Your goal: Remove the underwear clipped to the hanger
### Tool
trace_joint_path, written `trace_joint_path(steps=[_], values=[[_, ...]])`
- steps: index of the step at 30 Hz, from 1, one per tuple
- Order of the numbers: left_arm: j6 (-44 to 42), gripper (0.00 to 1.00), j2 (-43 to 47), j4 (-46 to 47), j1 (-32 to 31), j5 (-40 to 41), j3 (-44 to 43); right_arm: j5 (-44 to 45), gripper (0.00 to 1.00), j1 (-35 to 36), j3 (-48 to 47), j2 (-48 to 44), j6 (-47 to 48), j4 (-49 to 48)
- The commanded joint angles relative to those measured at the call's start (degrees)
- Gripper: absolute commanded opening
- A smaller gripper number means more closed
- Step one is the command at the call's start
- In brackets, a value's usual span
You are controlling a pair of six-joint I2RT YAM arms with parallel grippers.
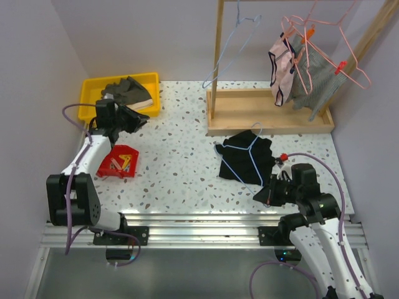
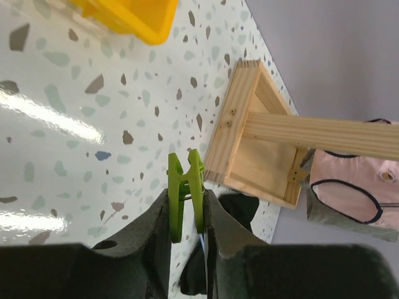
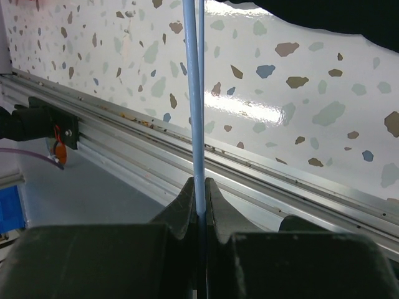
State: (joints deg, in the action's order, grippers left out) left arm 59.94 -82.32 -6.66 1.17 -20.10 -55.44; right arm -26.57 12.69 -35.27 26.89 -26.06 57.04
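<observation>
Between jaws of right gripper (image 3: 199,187): blue hanger (image 3: 194,93), underwear (image 3: 349,15) beyond.

Top view: wooden rack (image 1: 218,62) is cut off at the top edge, and the green clip (image 2: 185,187) is too small to make out. Right wrist: blue hanger wire (image 3: 196,93) runs out the top edge, and black underwear (image 3: 336,12) is just a cropped corner. Red tray (image 1: 132,163) holds yellow and pinkish things.

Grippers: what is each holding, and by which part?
The left gripper pinches a green clothespin by its lower half, forked end sticking out. The right gripper is shut on the blue hanger, on a straight run of wire.
</observation>
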Motion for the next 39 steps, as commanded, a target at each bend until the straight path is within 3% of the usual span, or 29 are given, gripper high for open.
trace_joint_path(steps=[1,10,14,22,27,28,30,31,34,39], values=[[-4.7,0.00,1.5,-8.4,2.6,2.7,-3.8,-1.8,0.00,-0.1,0.3,0.6,1.0,0.2],[-9.5,0.00,13.8,-21.1,10.4,8.7,4.1,-3.2,0.00,-0.2,0.7,0.8,1.4,-0.5],[-11.8,0.00,16.5,-23.0,14.9,8.2,8.6,-6.2,0.00,-0.1,0.1,0.4,1.7,-1.5],[-13.0,0.01,18.3,-22.4,16.4,7.1,15.3,-7.5,0.00,-0.1,-3.7,-1.7,1.7,-0.5],[-13.9,0.21,18.5,-21.4,16.9,6.9,17.1,-7.8,0.00,-0.1,-6.7,-4.5,-0.8,-2.4],[-13.8,0.38,18.6,-21.4,16.8,6.7,17.2,-7.6,0.00,-0.2,-7.0,-4.3,-1.1,-2.3],[-13.5,0.57,19.0,-21.6,16.8,6.0,17.1,-6.1,0.00,-0.1,-9.3,-3.8,-0.3,-0.1],[-13.5,0.75,19.2,-21.7,16.8,5.9,16.9,-4.1,0.00,-0.1,-10.4,-3.5,0.3,0.9],[-13.4,0.97,20.0,-22.4,16.8,5.7,16.2,-0.8,0.00,-0.1,-14.5,-3.0,1.9,3.7],[-13.2,1.00,21.1,-22.7,16.8,2.9,15.3,11.1,0.00,-0.1,-22.2,-3.1,0.4,5.3]])
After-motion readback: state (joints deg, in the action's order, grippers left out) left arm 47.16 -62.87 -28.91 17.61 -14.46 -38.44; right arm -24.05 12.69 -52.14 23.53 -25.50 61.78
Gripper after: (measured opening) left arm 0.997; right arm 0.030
